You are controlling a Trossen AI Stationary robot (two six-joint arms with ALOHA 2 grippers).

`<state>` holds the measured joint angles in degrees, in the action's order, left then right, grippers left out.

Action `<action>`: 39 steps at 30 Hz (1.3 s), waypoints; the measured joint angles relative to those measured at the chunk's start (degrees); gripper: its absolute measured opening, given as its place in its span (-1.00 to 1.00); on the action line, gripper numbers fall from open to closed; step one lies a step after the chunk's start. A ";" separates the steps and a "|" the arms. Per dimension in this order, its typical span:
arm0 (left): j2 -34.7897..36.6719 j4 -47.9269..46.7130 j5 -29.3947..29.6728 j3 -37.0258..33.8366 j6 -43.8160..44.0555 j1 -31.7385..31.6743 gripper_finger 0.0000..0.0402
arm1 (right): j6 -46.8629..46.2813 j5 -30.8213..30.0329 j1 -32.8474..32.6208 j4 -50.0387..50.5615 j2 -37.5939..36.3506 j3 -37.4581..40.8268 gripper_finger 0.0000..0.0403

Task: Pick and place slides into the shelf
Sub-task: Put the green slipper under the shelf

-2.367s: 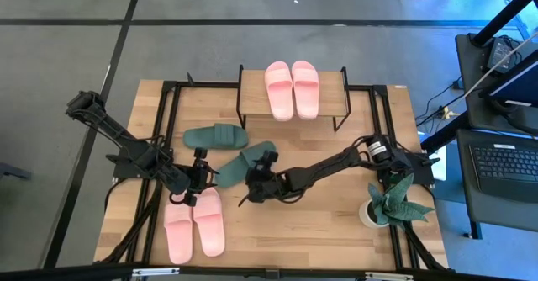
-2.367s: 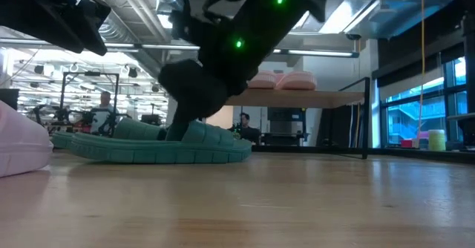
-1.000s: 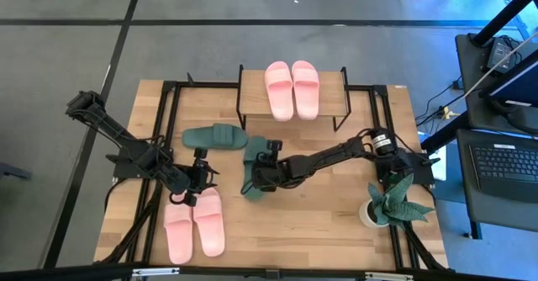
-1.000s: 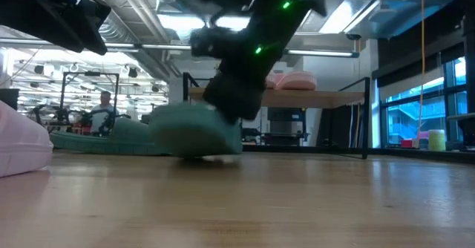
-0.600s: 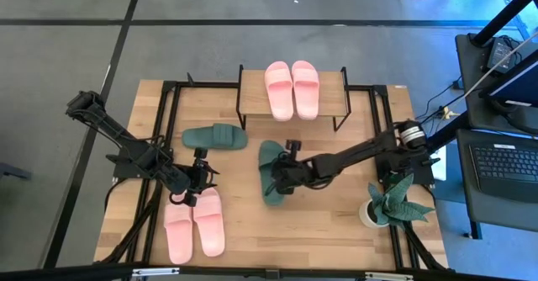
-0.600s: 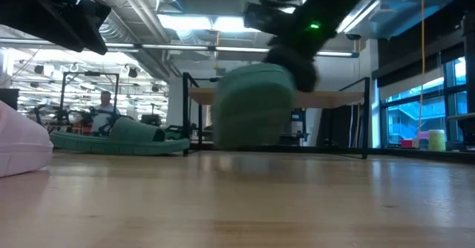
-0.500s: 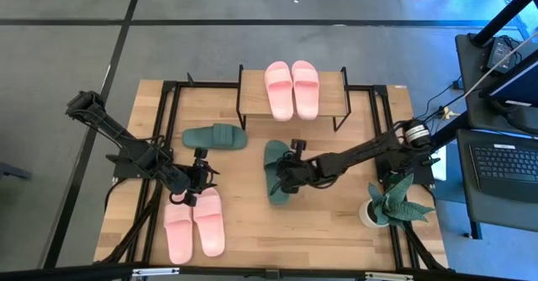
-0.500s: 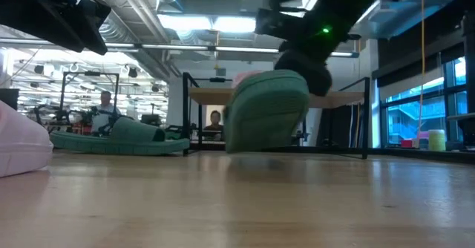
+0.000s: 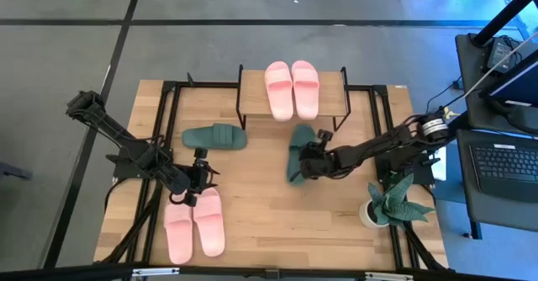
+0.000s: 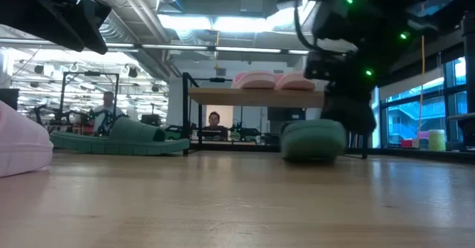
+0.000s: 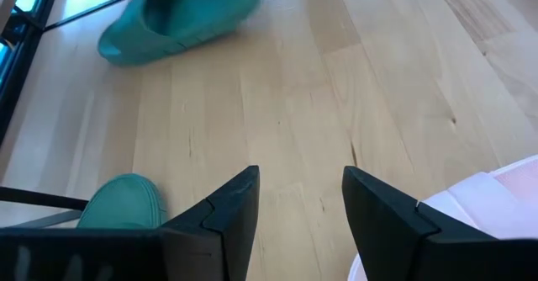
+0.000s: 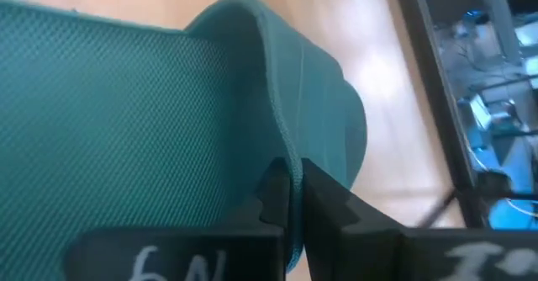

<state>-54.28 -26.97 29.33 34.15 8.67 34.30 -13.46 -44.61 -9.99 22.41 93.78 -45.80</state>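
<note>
Green slide point(image 9: 299, 151) is clamped by its edge between the fingers of the right gripper point(image 9: 309, 165); the right wrist view shows both fingers pinched on the strap's thin rim. From the low view it hangs low, close to or grazing the tabletop point(image 9: 336, 222); cannot tell which. The shelf point(image 9: 332, 82) stands just beyond the gripper, its near right leg close to the slide's toe end.

Progress, as judged from the layout:
- One pink pair point(image 9: 291, 87) sits side by side on the shelf's top board. Done.
- Second green slide point(image 9: 215, 135) lies flat on the table, well off to the left of the right gripper, in front of the shelf's left end. Not yet placed.
- Second pink pair point(image 9: 194, 225) lies on the table right beside the left gripper point(image 9: 198, 182), on its near side. Untouched.

Left gripper waits with fingers spread apart, holding nothing; its wrist view shows bare wood between the fingers.

So roughly a third done: two slides shelved, one in transit, three left. The top board has free room either side of the pink pair.
</note>
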 joint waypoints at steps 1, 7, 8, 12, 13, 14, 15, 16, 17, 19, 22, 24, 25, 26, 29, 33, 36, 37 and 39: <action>0.00 0.00 0.00 0.00 -0.02 0.00 -0.18 | 0.23 -0.35 0.38 -0.13 -1.23 1.40 -0.92; 0.00 -0.02 0.01 0.00 -0.02 -0.04 -0.18 | 4.05 -0.38 2.86 -2.56 -9.81 8.13 -0.92; 0.00 0.01 0.01 0.00 -0.02 -0.04 -0.18 | 5.12 -0.35 3.17 -3.05 -10.96 9.06 -0.92; 0.00 0.06 0.01 0.00 -0.02 -0.04 -0.18 | 10.05 1.05 4.90 -6.61 -14.39 11.89 -0.92; 0.00 0.05 0.01 0.00 -0.02 -0.04 -0.18 | 11.17 2.42 5.42 -7.35 -14.83 12.54 -0.92; 0.00 0.02 0.01 0.00 -0.02 -0.04 -0.18 | 12.40 3.46 5.92 -8.36 -15.02 13.21 -0.92; 0.00 0.07 0.01 0.00 -0.02 -0.04 -0.18 | 13.17 4.21 6.40 -9.48 -15.02 13.63 -0.92; 0.00 0.05 0.01 0.00 -0.02 -0.04 -0.18 | 13.73 4.47 6.83 -10.21 -14.98 14.12 -0.92; 0.00 0.04 0.01 0.00 -0.02 -0.04 -0.18 | 13.80 4.64 7.23 -10.43 -14.87 14.47 -0.92; 0.00 0.03 0.01 0.00 -0.02 -0.04 -0.18 | 13.72 4.78 8.09 -10.90 -14.54 15.07 -0.90; 0.00 0.04 0.01 0.00 -0.02 -0.04 -0.18 | 13.94 4.64 8.86 -10.88 -14.54 15.21 -0.83; 0.00 0.09 0.01 0.00 -0.02 -0.04 -0.18 | 14.29 4.67 9.10 -10.91 -14.54 15.21 -0.80; 0.00 0.05 0.01 0.00 0.02 -0.04 -0.18 | 15.00 4.65 9.13 -10.85 -14.56 15.21 -0.80; 0.00 0.04 0.01 0.00 0.04 -0.04 -0.18 | 15.32 4.64 9.15 -10.74 -14.56 15.24 -0.79; 0.00 0.05 0.01 0.00 0.04 -0.04 -0.18 | 15.46 4.67 9.13 -10.75 -14.56 15.24 -0.78; 0.00 0.05 0.01 0.00 0.13 -0.02 -0.18 | 15.81 4.71 9.13 -10.47 -14.58 15.24 -0.77; 0.00 0.05 0.01 0.00 0.20 -0.02 -0.18 | 16.14 4.70 9.13 -10.47 -14.58 15.24 -0.77; 0.00 0.05 0.01 0.00 0.20 -0.02 -0.18 | 16.18 4.71 9.13 -10.47 -14.58 15.24 -0.76; 0.00 0.05 0.01 0.00 0.20 -0.02 -0.18 | 16.26 4.73 9.13 -10.48 -14.58 15.24 -0.72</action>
<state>-54.28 -26.92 29.34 34.15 8.86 34.28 2.80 -39.88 -0.86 11.93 79.20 -30.57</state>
